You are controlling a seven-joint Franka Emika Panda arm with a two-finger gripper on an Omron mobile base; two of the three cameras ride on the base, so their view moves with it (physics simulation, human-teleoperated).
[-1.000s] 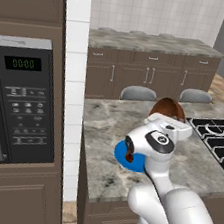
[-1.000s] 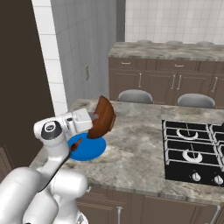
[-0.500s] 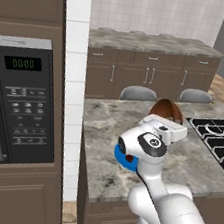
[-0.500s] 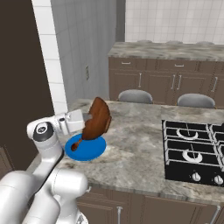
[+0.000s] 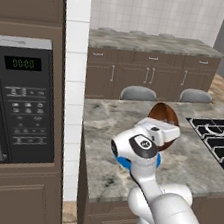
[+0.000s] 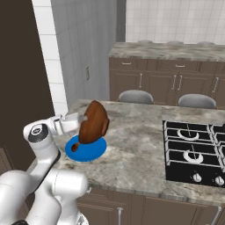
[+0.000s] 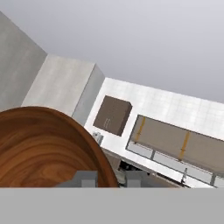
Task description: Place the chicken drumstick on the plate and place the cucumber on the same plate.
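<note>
The two-finger gripper is clenched on the rim of the round brown wooden bowl, holding it tilted above the flat bright-blue plate on the grey marbled counter.

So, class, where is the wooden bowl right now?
The wooden bowl is held up, tipped on edge, by the end effector above the blue plate near the counter's left end.

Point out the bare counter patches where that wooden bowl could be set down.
Free: the granite between the blue plate and the stovetop, and the strip behind the plate. Crowded: the plate's corner, where the gripper holds the tilted wooden bowl.
</note>
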